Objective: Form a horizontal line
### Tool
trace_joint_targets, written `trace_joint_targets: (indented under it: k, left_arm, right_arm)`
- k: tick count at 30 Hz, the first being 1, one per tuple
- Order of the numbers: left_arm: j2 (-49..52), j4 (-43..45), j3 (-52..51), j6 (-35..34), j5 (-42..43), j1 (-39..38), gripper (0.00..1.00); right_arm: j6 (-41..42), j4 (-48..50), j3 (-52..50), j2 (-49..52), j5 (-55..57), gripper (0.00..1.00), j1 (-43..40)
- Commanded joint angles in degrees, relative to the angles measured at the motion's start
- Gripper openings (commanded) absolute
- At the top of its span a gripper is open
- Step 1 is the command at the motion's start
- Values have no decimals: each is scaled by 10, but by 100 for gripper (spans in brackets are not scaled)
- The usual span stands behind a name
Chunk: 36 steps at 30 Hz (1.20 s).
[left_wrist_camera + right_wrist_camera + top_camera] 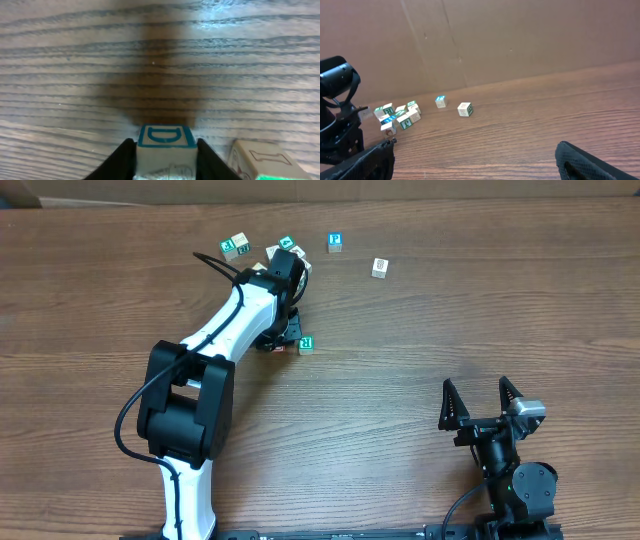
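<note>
Mostly, left fingers point(125, 155) hide D block point(166, 145) sides, btm cropped.

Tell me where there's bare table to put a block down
Free: the wide stretch between the left gripper and the right gripper, and the table left of the left arm. Crowded: the block cluster at the far edge.

The hand point(166, 160) is squeezing a little block point(166, 145) between its two black fingers point(120, 162). The block is showing a blue letter D on its side. Another pale block point(262, 159) is sitting just beside it on the right. The brown wooden table point(160, 60) is lying underneath, with a dark shadow on it.
</note>
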Motion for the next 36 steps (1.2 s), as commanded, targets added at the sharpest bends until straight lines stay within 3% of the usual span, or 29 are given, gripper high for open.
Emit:
trace_joint_targets:
  k: [1, 7, 13, 23, 25, 29, 36]
  left_arm:
    - [-12, 7, -6, -6, -9, -2, 39]
    - [-12, 22, -6, -5, -9, 1, 52]
    - [-12, 40, 7, -5, -9, 4, 55]
    - [-12, -13, 91, -6, -8, 51, 52]
    - [-12, -23, 103, -6, 0, 61, 44]
    - [-12, -71, 101, -6, 11, 75, 4]
    - [-12, -94, 52, -6, 10, 74, 4]
  right_arm:
    - [0, 2, -6, -4, 5, 100, -4]
    - [0, 2, -6, -4, 5, 100, -4]
    - [0, 2, -6, -4, 5, 100, -4]
    - [0, 2, -6, -4, 5, 100, -4]
    - [0, 2, -6, -4, 5, 100, -4]
    - [0, 2, -6, -4, 5, 100, -4]
    - [0, 2, -6, -4, 5, 100, -4]
